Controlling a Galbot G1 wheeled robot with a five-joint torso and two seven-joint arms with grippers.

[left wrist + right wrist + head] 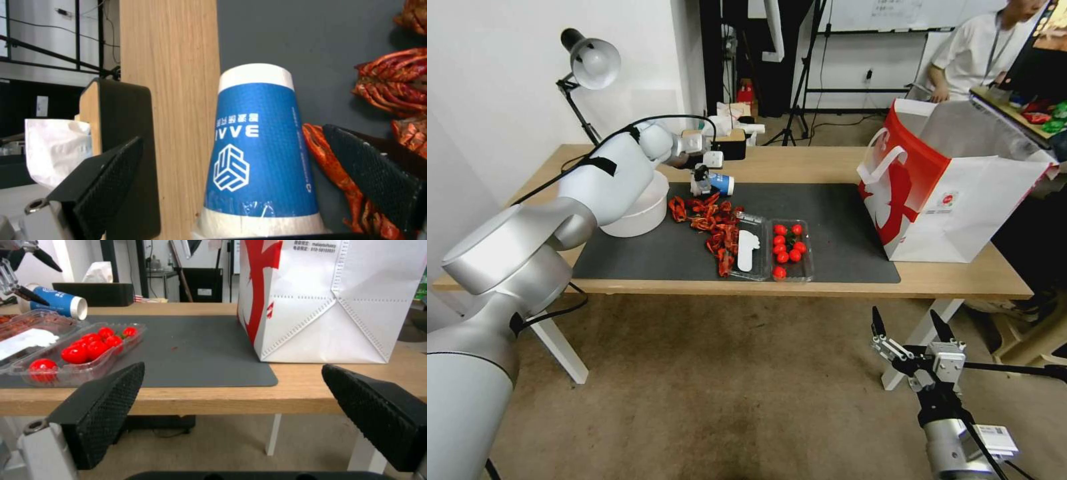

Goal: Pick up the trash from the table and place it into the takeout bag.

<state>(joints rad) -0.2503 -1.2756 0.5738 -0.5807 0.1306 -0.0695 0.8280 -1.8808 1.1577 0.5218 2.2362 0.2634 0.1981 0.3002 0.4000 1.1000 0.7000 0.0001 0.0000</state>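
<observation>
From the head camera I have the left gripper reached out over the far edge of the mat, at the cup, which lies on its side there. The bag stands well off to the gripper's right, at the other end of the table. A heap of red crayfish shells lies just on my side of the gripper, with a clear tray of tomatoes to the right of that.

On the left wrist camera the fingers are spread, one each side of the cup, and neither looks to touch it, so nothing is grasped yet. One shell lies between the cup and the nearer finger. My worry: closing now could pinch that shell against the cup, or crush the thin paper wall. The cup tapers, so I judge it could also squirt out forwards, or roll off the mat towards the far edge of the table.

On the right wrist camera the right gripper is just in front of the table's near edge, fingers wide apart and empty, facing the bag. It is idle. The tomatoes sit near it; they are not the left arm's concern unless its elbow sweeps low.
</observation>
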